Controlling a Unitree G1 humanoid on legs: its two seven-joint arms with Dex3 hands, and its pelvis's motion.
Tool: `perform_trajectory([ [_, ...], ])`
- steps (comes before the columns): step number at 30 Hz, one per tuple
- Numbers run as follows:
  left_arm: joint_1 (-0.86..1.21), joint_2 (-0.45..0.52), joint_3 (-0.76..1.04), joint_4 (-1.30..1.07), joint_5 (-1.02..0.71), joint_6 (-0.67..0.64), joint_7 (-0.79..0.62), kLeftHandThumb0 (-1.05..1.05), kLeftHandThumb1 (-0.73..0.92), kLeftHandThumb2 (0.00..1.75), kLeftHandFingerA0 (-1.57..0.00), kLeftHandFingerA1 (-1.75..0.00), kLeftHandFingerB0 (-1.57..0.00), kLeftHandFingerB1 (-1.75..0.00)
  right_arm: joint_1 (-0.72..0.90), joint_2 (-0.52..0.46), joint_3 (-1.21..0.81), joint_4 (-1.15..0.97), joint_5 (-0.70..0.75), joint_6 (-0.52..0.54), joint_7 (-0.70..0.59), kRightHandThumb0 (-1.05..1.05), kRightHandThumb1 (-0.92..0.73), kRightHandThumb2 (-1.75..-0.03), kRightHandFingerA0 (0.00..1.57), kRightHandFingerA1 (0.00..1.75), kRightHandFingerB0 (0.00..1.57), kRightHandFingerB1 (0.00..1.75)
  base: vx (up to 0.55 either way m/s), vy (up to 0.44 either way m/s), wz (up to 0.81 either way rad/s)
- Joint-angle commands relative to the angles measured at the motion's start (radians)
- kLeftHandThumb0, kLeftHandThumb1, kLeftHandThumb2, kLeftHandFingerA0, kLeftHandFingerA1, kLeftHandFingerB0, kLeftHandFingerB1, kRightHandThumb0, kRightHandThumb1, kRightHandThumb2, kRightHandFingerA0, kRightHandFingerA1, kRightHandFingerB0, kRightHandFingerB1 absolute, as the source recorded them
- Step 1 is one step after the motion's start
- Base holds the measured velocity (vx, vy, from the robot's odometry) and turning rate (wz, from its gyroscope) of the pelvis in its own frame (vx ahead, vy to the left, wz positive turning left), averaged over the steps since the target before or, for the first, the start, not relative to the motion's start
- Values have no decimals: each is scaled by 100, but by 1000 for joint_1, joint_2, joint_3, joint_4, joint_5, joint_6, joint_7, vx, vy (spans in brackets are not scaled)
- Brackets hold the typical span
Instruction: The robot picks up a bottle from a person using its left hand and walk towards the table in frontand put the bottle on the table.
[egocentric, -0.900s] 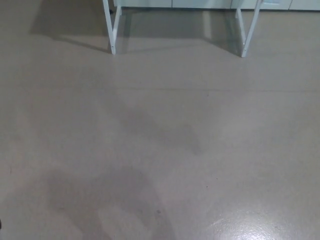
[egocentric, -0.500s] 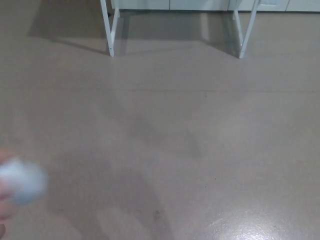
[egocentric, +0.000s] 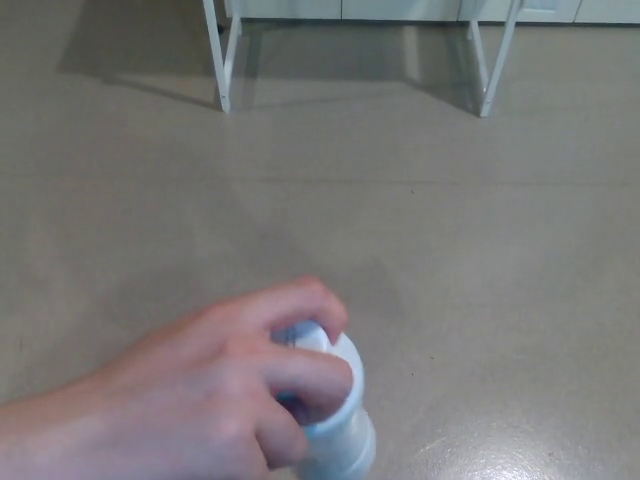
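A person's hand (egocentric: 200, 400) reaches into the head view from about 8 o'clock, its bare forearm running off the lower left corner. It holds a bottle (egocentric: 350, 430) low in the picture, at roughly 6 o'clock. The bottle is white with a pale blue tint near its top, and it is seen close to the camera and somewhat blurred, so any label or exact tilt cannot be made out. The person's fingers (egocentric: 305, 305) are curled over and around the upper part of the bottle, grasping it firmly. The thumb side is hidden beneath the palm, and the lower part of the bottle shows past the fingers toward 5 o'clock. The bottle is held up in the air above the floor (egocentric: 480, 250), a smooth beige surface with a faint seam line across it and a bright patch of glare (egocentric: 500, 455) at 5 o'clock. Well apart from the bottle, at the far edge of the picture, stands the table (egocentric: 222, 60). Only its white legs show, one at 11 o'clock and another at 1 o'clock, with a soft shadow (egocentric: 130, 50) spreading from them toward 10 o'clock. Neither the robot's left hand nor its right hand shows here, so the state of their fingers cannot be told.
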Motion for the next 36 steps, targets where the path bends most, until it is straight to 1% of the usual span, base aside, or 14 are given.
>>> perform_trajectory([
  [1,106,3,-16,-191,-15,-146,-71,-32,53,58,-12,-34,-9,-22,-1,-22,22,10,-20,-21,-18,-28,-49,-55,65,41,51,39,0,0,0],
  [2,136,3,-24,-248,-2,-164,-64,-25,46,94,-2,-50,0,-48,-4,-24,26,12,-22,-20,-20,-27,-49,-55,66,41,52,39,0,0,0],
  [3,164,5,-29,-299,-5,-180,-75,-40,49,67,-7,-39,-6,-24,-8,-24,28,12,-21,-19,-20,-27,-49,-55,66,42,53,40,0,0,0],
  [7,251,19,-42,-473,-61,-201,-168,-41,50,55,-9,-32,-5,-24,-14,-25,29,15,-16,-20,-15,-28,-49,-55,67,42,53,40,0,0,0],
  [11,398,72,-86,-822,-120,-200,-269,-50,32,71,-2,-35,0,-15,-5,-21,32,23,-15,-27,-10,-29,-47,-54,69,42,56,40,0,0,0],
  [14,449,117,-106,-1034,-135,-174,-299,-52,33,70,-2,-29,0,-11,-6,-18,39,30,-23,-28,-17,-29,-47,-54,68,42,55,40,0,0,0],
  [15,456,133,-114,-1105,-143,-160,-308,-51,39,54,0,-29,0,-6,-6,-17,42,28,-26,-22,-21,-28,-47,-54,68,42,55,40,0,0,0],
  [16,456,140,-120,-1143,-151,-157,-316,-58,38,72,0,-22,0,0,-7,-16,43,26,-26,-18,-22,-27,-48,-54,68,42,54,40,0,0,0],
  [20,412,196,-149,-1287,-173,-93,-353,-67,35,72,0,-23,0,0,-14,-13,47,15,-24,-8,-20,-26,-48,-54,67,42,55,40,0,0,0],
  [22,392,214,-161,-1321,-166,-68,-355,-65,42,54,0,-28,0,0,-16,-12,48,15,-23,-13,-18,-27,-48,-54,68,42,55,40,0,0,0],
  [23,383,220,-172,-1345,-162,-48,-352,-65,41,77,0,-23,0,0,-13,-12,48,16,-21,-20,-14,-27,-48,-54,69,42,55,40,0,0,0],
  [34,212,234,-321,-1452,-65,91,-285,-60,40,78,0,-32,0,-1,-33,-25,55,20,-24,-8,-15,-29,-48,-54,69,42,56,40,0,0,0],
  [35,196,233,-338,-1461,-56,104,-278,-67,38,55,-1,-37,0,-10,-34,-26,58,21,-27,-9,-19,-29,-48,-55,68,42,56,40,0,0,0],
  [36,189,233,-346,-1466,-52,112,-274,-67,38,55,-1,-37,0,-10,-34,-27,59,22,-28,-9,-21,-29,-48,-55,68,42,56,40,0,0,0],
])
